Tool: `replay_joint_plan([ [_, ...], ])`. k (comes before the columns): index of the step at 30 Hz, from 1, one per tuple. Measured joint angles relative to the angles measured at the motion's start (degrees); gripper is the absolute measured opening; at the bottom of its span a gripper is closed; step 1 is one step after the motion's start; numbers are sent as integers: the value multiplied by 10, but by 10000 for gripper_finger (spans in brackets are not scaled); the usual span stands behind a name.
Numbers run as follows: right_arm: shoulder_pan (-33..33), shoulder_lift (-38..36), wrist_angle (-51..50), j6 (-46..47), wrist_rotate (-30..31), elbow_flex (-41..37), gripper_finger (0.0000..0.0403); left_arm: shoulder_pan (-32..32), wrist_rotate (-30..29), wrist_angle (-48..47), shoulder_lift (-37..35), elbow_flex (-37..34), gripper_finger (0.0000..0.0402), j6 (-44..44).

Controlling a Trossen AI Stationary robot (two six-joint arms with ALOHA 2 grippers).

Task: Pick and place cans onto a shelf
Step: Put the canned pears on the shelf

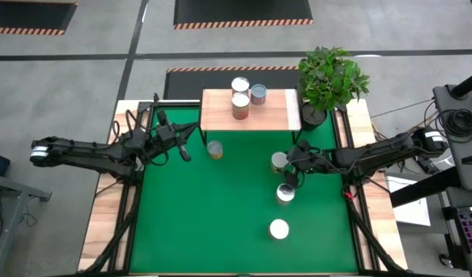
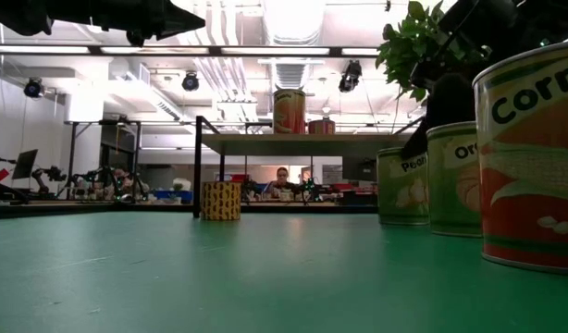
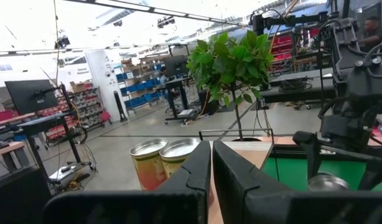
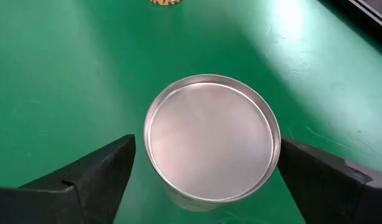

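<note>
The light-wood shelf (image 1: 278,115) at the table's far edge holds three cans (image 1: 240,104); two of them show in the left wrist view (image 3: 158,160). A yellow-labelled can (image 1: 214,148) stands on the green table in front of the shelf. Three more cans stand at the right: one (image 1: 280,161) below my right gripper, one (image 1: 286,192) nearer, and one (image 1: 279,228) nearest. My right gripper (image 4: 203,168) is open above the first can's silvery top (image 4: 211,140), one finger on either side and apart from it. My left gripper (image 1: 186,146) is shut and empty, left of the yellow can.
A potted plant (image 1: 330,77) stands at the shelf's right end, close behind my right arm. The three right-hand cans stand in a loose row, near to far (image 2: 529,157). Open green table (image 1: 205,223) lies at the near left.
</note>
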Motion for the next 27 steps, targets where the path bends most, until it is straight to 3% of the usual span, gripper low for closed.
replay_joint_plan([
  [8, 0, 21, 5, 0, 2, 0, 295, 0, 0, 0, 0, 0, 0, 0],
  [15, 0, 18, -15, -7, -1, 23, 297, 0, 0, 0, 0, 0, 0, 0],
  [27, 0, 21, -68, -21, -1, 177, 297, 0, 0, 0, 0, 0, 0, 0],
])
